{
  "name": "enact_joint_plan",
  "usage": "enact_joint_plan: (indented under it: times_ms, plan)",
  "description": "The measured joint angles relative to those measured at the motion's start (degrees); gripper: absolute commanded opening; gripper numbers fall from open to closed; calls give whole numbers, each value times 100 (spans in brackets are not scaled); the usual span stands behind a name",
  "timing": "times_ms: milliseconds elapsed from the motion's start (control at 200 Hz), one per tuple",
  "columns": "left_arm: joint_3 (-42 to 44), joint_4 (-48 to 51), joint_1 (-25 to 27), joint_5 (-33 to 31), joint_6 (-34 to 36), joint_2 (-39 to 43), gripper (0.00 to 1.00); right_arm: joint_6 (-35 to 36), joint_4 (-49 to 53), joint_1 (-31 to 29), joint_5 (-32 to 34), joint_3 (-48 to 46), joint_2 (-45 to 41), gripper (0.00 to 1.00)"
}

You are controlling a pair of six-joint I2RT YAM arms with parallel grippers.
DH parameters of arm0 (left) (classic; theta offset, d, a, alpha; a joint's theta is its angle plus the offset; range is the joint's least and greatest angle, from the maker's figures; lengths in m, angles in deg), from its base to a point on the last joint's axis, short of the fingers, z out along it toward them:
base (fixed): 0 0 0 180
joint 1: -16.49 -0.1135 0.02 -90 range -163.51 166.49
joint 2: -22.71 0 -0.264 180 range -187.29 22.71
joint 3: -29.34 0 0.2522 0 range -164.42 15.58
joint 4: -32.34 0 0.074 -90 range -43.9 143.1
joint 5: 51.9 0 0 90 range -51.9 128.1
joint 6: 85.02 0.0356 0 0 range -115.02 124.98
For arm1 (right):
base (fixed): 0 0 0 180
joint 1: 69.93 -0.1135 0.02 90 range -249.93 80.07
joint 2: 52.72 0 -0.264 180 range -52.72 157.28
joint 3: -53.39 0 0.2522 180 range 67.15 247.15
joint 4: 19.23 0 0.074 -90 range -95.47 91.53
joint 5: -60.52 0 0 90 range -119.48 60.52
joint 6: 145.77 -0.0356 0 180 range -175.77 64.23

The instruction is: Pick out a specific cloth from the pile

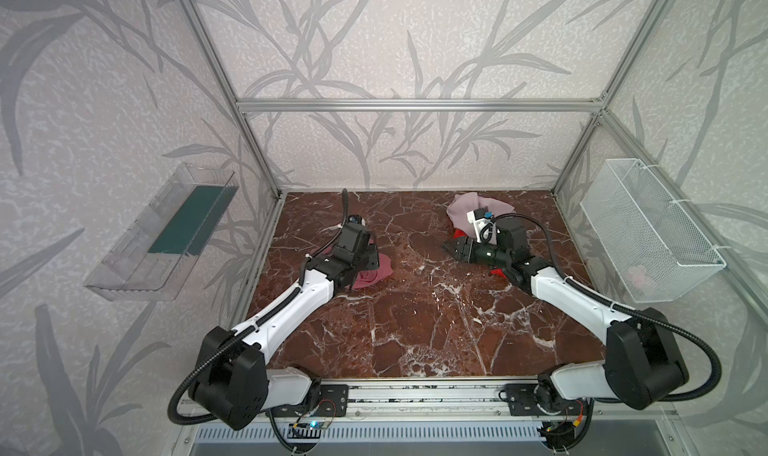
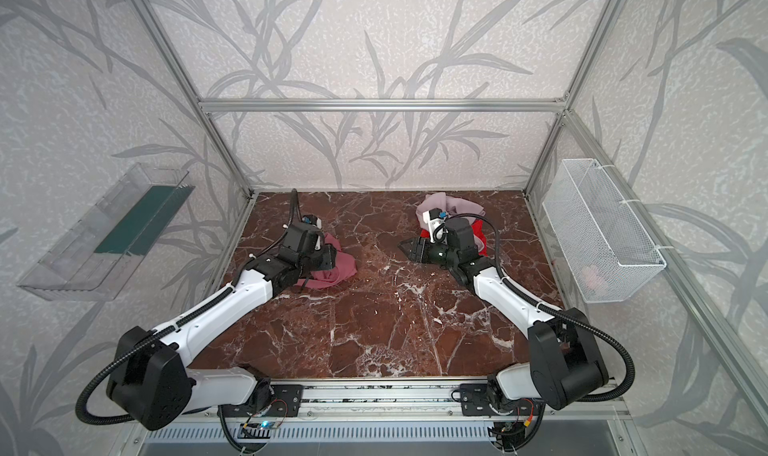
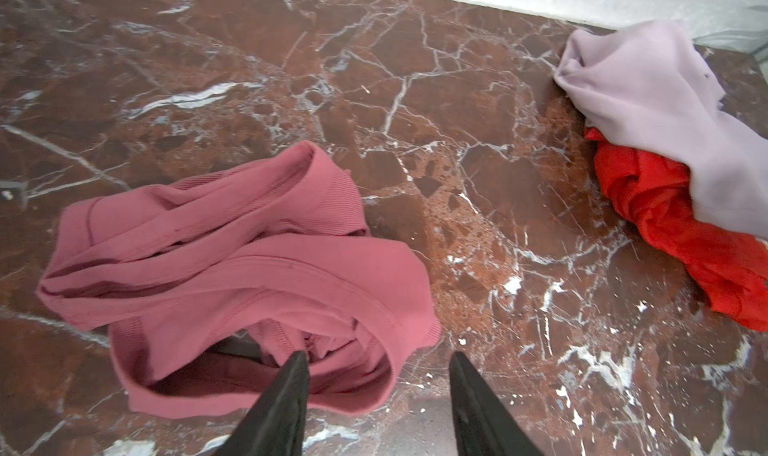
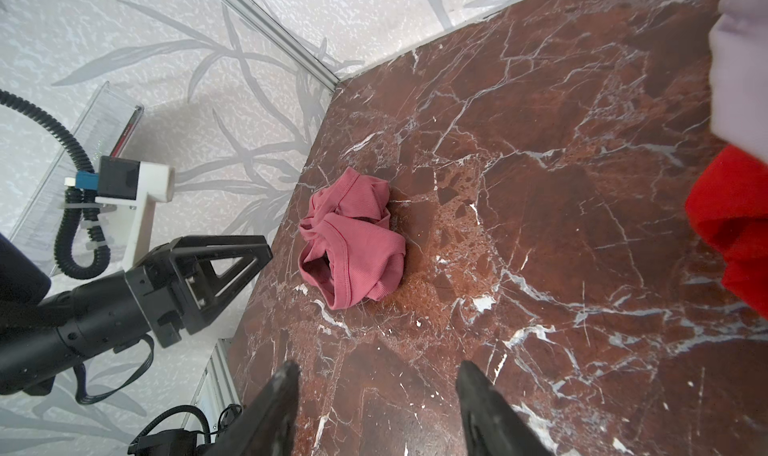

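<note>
left wall: clear plastic bin (image 1: 162,234) mounted beside the tabletop (image 1: 415,329), dark green strip inside it.

left end effector (image 3: 378,356): fingers spread, nothing between them. it is over the near edge of the cloth (image 3: 249,275). one fingertip (image 3: 297,364) overlaps the fabric in the left wrist view. the right wrist view shows a gap between this end effector (image 4: 232,263) and the cloth (image 4: 353,242), so no pinch.

the cloth: dusty rose, ribbed and crumpled. it lies alone on the brown marble in the left half of the tabletop, nearer the left edge, about midway between the near and far edges. both top views show it partly hidden under the left wrist (image 1: 380,269) (image 2: 338,263). it is well apart from the pile.

right end effector (image 4: 378,366): fingers spread, empty, bare marble between them. in a top view it (image 1: 455,248) points toward the left edge, right of the tabletop's middle, just in front of the pile.

the pile (image 1: 469,207): by the far edge, right of centre. a pale lilac-pink cloth (image 3: 648,101) lies draped over a bright red cloth (image 3: 673,225).

right wall: white wire basket (image 1: 648,229). something pale pink sits in it, too blurred to name.
</note>
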Motion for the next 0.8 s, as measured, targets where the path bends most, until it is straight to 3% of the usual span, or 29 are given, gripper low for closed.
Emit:
enact_joint_plan:
  times_ms: [195, 435, 800]
  plan:
    - [-2, -251, 446, 33, 7, -625, 52, -26, -98, 0, 4, -42, -11, 60]
    - [-74, -157, 584, 37, 24, -1633, 48, -48, -107, 0, 35, -247, -162, 61]
    - [-208, -92, 616, -243, -9, -1884, 44, -4, -94, 0, 52, -256, -275, 61]
